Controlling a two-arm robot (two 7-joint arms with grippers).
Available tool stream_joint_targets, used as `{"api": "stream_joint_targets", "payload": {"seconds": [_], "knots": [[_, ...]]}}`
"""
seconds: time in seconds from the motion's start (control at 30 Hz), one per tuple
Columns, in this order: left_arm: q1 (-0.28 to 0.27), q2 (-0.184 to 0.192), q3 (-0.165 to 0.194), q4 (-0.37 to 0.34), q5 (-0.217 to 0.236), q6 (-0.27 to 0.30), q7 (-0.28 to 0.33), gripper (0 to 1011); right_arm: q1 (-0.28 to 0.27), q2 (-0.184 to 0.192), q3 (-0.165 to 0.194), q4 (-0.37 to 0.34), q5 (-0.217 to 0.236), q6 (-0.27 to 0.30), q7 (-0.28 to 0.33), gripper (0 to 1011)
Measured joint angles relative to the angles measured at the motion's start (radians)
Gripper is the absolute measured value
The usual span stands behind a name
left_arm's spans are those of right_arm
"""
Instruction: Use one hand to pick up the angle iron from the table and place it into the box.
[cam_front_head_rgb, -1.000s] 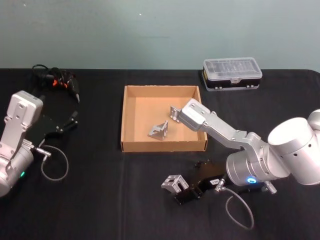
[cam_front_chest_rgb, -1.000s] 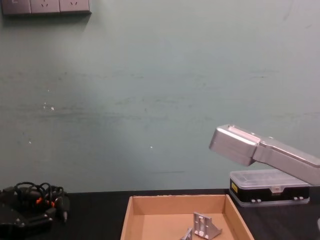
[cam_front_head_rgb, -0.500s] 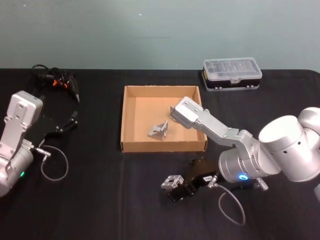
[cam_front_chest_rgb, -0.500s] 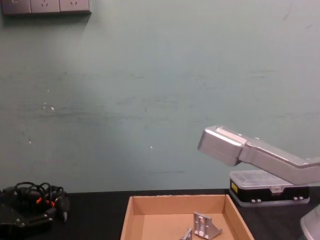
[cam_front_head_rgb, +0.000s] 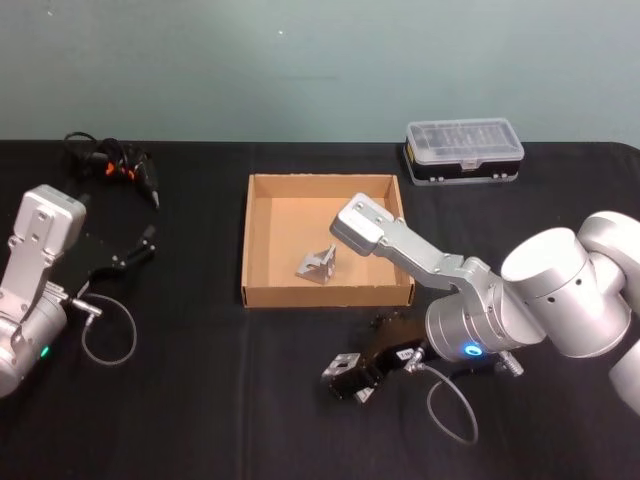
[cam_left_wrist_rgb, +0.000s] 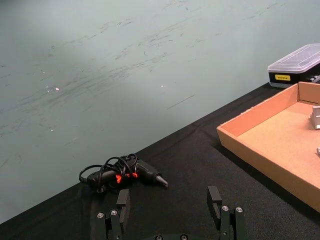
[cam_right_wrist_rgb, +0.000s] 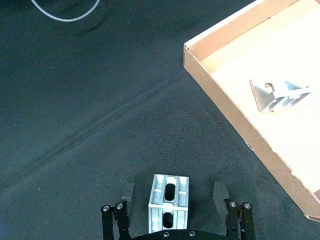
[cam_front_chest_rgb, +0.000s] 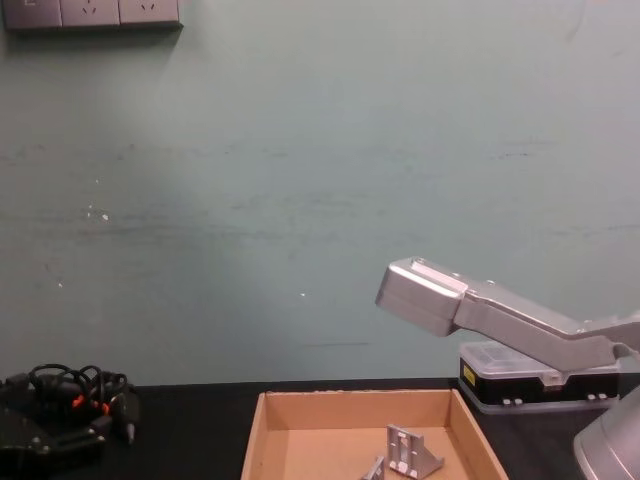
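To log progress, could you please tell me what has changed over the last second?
The right end effector moved left along the table until its open fingers straddle the angle iron, not yet gripping it. The left end effector and the box stayed put.

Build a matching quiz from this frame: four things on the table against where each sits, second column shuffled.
Things:
1. nearer angle iron
2. farther angle iron
3. organiser case
4. corded tool

Places:
A. on the floor of the box
B. between the open fingers of the right gripper
C. far left of the table
D. behind the box, to the right

Pairs: 1-B, 2-A, 3-D, 4-C
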Motion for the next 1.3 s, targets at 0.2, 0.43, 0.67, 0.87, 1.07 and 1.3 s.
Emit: {"api": "stream_joint_targets", "payload": {"seconds": [0.2,0.43,0.67,0.87,1.07,1.3], "knots": [[0.000,0.000,0.000,0.000,0.000,0.000,0.000,1012,0.005,-0.014,-0.002,0.019,-0.008,0.000,0.003,1000],[0.000,0.000,0.000,0.000,0.000,0.000,0.000,1011,0.010,-0.026,-0.008,0.037,-0.015,0.000,0.012,1000],[0.000,0.000,0.000,0.000,0.000,0.000,0.000,1011,0.010,-0.026,-0.008,0.037,-0.015,0.001,0.013,1000],[0.000,0.000,0.000,0.000,0.000,0.000,0.000,1011,0.010,-0.025,-0.008,0.035,-0.015,0.001,0.012,1000],[0.000,0.000,0.000,0.000,0.000,0.000,0.000,1011,0.009,-0.024,-0.007,0.034,-0.015,0.001,0.012,1000],[0.000,0.000,0.000,0.000,0.000,0.000,0.000,1011,0.009,-0.024,-0.006,0.033,-0.014,0.001,0.012,907]]}}
